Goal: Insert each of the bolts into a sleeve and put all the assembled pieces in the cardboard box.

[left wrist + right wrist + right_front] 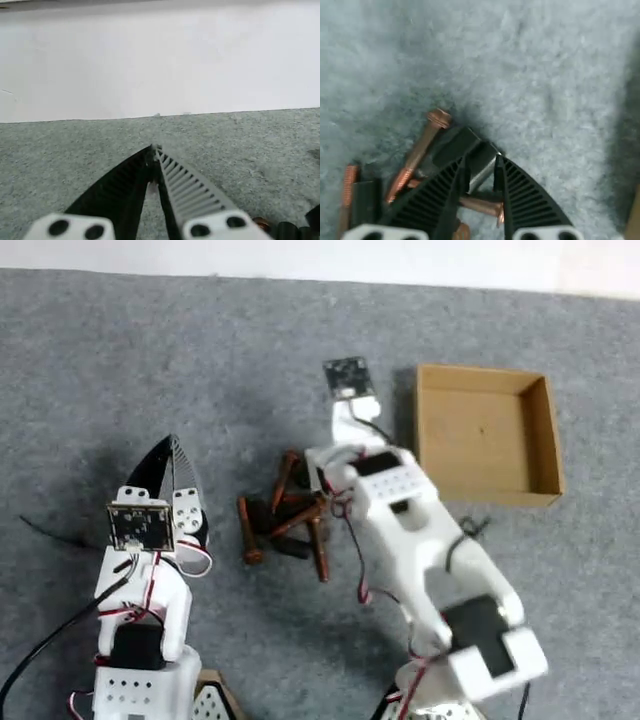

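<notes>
1. The right end effector (481,164) is down at the heap in the middle of the grey counter (120,360). Its fingers are drawn narrow above the end of a black sleeve (470,150), not yet around it.
2. This sleeve lies at the edge of the heap. One copper bolt (417,152) slants just beside it, and another bolt (480,205) lies across under the fingers.
3. In the high view the heap of bolts (246,530) and dark sleeves is between the two arms. The pieces are crossed over one another, and none is visibly assembled.
4. The cardboard box (485,440) stands on the counter beyond the right arm's wrist, near the heap but not touching it. Nothing lies inside it.
5. The left end effector (155,150) is beside the heap and apart from it. Its fingertips are pressed together with nothing between them.
</notes>
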